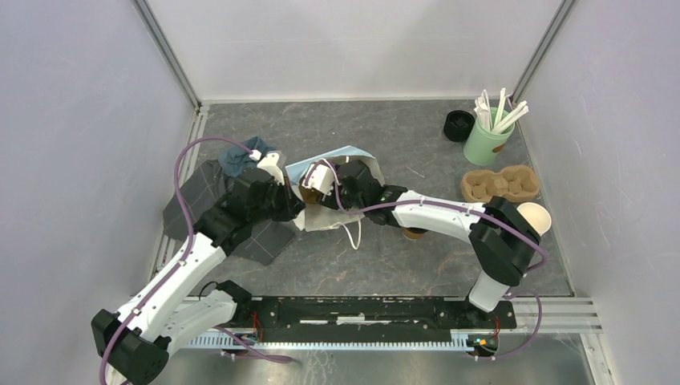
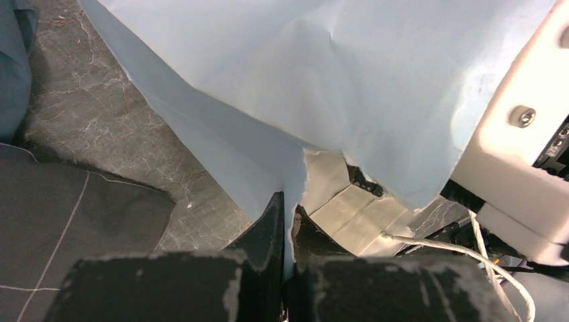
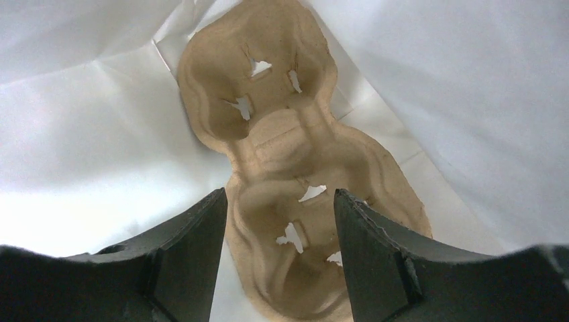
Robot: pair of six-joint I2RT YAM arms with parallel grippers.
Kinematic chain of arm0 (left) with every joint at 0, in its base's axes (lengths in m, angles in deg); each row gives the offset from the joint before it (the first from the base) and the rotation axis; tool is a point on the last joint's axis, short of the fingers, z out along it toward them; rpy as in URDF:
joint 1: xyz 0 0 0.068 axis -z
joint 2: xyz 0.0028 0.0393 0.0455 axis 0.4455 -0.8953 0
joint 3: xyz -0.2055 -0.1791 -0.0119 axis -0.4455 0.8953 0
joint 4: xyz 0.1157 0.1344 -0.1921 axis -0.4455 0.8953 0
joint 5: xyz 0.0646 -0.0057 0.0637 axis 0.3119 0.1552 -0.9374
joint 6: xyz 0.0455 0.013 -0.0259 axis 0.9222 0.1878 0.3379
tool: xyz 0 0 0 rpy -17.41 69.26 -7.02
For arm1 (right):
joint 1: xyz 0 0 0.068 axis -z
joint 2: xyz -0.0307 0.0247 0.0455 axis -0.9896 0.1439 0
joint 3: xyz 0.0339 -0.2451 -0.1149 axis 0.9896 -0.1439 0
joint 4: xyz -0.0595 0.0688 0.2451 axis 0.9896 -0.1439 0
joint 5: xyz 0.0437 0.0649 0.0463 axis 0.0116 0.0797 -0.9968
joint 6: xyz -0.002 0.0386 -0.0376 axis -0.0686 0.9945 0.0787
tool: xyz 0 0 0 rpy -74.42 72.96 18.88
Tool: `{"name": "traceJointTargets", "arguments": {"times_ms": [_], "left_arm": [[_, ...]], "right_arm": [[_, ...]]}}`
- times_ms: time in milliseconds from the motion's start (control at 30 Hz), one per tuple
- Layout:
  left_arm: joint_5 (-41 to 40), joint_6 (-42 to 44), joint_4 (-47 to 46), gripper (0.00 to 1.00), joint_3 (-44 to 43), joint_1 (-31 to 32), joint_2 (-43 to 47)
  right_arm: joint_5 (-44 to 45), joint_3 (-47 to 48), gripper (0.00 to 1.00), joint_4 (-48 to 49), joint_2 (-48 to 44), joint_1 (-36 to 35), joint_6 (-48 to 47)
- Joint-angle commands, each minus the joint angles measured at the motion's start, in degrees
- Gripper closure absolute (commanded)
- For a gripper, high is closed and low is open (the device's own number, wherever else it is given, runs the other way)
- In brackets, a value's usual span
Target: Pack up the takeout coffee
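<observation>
Two robot arms meet at a paper bag [image 1: 341, 160] in the middle of the table [image 1: 417, 265]. The bag is light blue outside and white inside.

We see the left gripper [image 2: 288, 208] squeezed tight on the bag's torn edge, with the paper pinched between its two black fingers. We see the right gripper [image 3: 280, 201] reaching into the bag with its fingers wide apart and nothing pinched between them. Below it, a brown cup carrier [image 3: 268, 87] lies flat on the bag's white bottom, and its two cup holes have nothing in them.

We think the coffee cup [image 1: 414, 233] is the small brown thing peeking out from under the right arm. It sits on the table, outside the bag. The arm hides most of it, so we cannot see its lid.

Far right, we see more brown carriers [image 1: 499, 184] in a stack, a green cup [image 1: 485, 144] full of white sticks, and black lids [image 1: 459, 126] beside it. A gray cloth [image 1: 196, 200] lies under the left arm.
</observation>
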Motion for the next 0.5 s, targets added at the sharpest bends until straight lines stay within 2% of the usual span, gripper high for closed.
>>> {"name": "traceJointTargets", "arguments": {"times_ms": [0, 200, 467], "left_arm": [[1.1, -0.4, 0.5, 0.98, 0.1, 0.1, 0.8], [1.0, -1.0, 1.0, 0.98, 0.3, 0.2, 1.4], [2.5, -1.8, 0.1, 0.98, 0.3, 0.2, 1.3]], "right_arm": [[-0.7, 0.3, 0.32, 2.0, -1.4, 0.1, 0.9], [-0.8, 1.3, 0.27, -0.8, 1.9, 0.1, -2.2], [1.6, 6.5, 0.26, -4.8, 9.2, 0.0, -5.8]]}}
